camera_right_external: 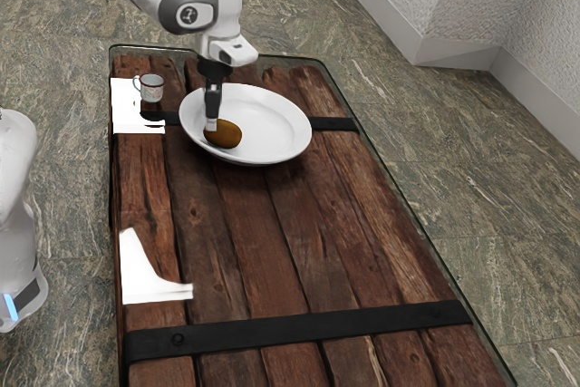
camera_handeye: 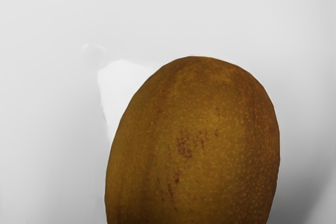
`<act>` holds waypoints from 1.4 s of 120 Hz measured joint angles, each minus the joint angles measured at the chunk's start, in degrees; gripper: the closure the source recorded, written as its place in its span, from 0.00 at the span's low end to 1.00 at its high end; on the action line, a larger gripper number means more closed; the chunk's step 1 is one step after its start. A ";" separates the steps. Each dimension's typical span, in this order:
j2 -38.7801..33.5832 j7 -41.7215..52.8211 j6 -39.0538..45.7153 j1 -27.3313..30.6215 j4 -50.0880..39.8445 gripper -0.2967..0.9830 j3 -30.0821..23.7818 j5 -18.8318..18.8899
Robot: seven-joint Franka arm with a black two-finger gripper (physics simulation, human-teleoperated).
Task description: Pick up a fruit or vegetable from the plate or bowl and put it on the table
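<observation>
Clock bearings are read on the exterior view, twelve at its top, from the middle of the white plate (camera_right_external: 272,130).

We find the brown oval fruit (camera_right_external: 222,135) on the plate, toward eight o'clock. The claw (camera_right_external: 212,124) points down over the plate, its tip overlapping the fruit's ten o'clock side. We cannot tell how far open the claw is, nor whether it has hold of the fruit; contact is likewise unclear.

In the wrist view we see speckled brown skin with small dark reddish marks; one end of the fruit is cut off by the view's edge. A brighter patch beside it, against pale plate, is hard to make out.

The mug (camera_right_external: 152,89) stands at ten o'clock, off the plate, its markings too small to read. The plate hides part of the black strap (camera_right_external: 333,123), which emerges at three and nine o'clock. Blank white patches, one (camera_right_external: 136,118) at nine and another (camera_right_external: 149,274) at seven, mask the planks of the wooden counter (camera_right_external: 245,233). The counter's near end is cut off at six o'clock.
</observation>
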 joint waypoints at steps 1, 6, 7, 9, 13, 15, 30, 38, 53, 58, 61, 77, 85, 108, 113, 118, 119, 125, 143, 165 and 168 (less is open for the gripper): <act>0.18 0.14 0.16 -0.06 0.00 0.23 0.00 -0.05; 0.97 0.84 0.94 -0.25 0.03 0.23 0.00 -0.29; 1.16 0.97 1.10 -0.31 0.03 0.23 -0.01 -0.35; 1.49 1.23 1.41 -0.43 0.03 0.23 -0.01 -0.48; 2.05 1.73 2.02 -0.62 0.02 0.23 -0.01 -0.77; 2.27 1.97 2.31 -0.73 0.02 0.23 -0.01 -0.88; 3.72 3.58 3.99 -1.01 0.02 0.23 0.01 -1.58; 4.19 4.30 4.68 -1.02 0.02 0.23 0.01 -2.05; 5.22 5.47 5.55 -0.94 -0.07 0.33 0.01 -3.68; 5.39 5.80 5.74 -0.74 -0.17 0.37 0.01 -4.14; 5.64 5.99 5.84 -0.61 -0.19 0.40 0.02 -4.49; 6.27 6.74 6.30 0.67 -0.22 0.52 0.01 -6.08; 5.22 6.96 6.52 0.70 0.25 0.56 -0.20 -6.26; 1.38 6.27 6.87 -7.04 8.89 0.51 -12.52 -7.99; 2.85 5.80 6.88 -9.41 10.52 0.51 -14.48 -9.00; 5.22 5.33 6.89 -11.27 12.31 0.51 -15.73 -10.23; 5.96 5.23 6.89 -11.75 12.93 0.51 -15.90 -10.51; 9.47 4.71 6.98 -14.08 15.80 0.52 -16.57 -11.93; 13.25 3.74 8.87 -15.89 18.43 0.39 -17.98 -16.77; 14.22 -5.69 14.09 -14.94 24.47 0.28 -17.99 -22.56; 15.27 -11.16 12.56 -14.96 28.35 0.27 -18.52 -20.19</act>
